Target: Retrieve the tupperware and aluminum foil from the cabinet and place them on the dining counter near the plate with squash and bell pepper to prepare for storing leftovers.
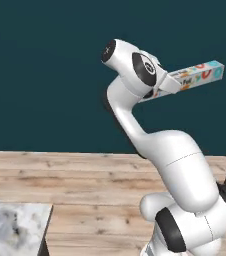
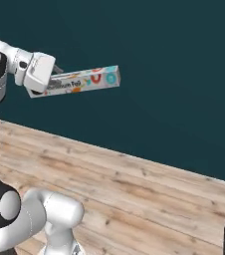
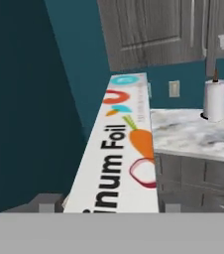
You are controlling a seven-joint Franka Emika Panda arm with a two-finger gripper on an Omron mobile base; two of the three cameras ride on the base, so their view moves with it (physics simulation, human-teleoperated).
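The aluminum foil is out of the cabinet, carried high in the air before a dark teal wall, the gripper clamped on one end. Placing it on the dining counter remains, judging from this.

Aluminum foil carton: smooth matt printed cardboard. Cabinet: grey wood-grain. Floor: rough pale planks. Surface: glossy marble.

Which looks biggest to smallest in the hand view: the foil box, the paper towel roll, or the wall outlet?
1. Aluminum foil box, by far, though it lies right at the camera, which swells it.
2. Paper towel roll, far off on the counter.
3. Wall outlet, smallest.
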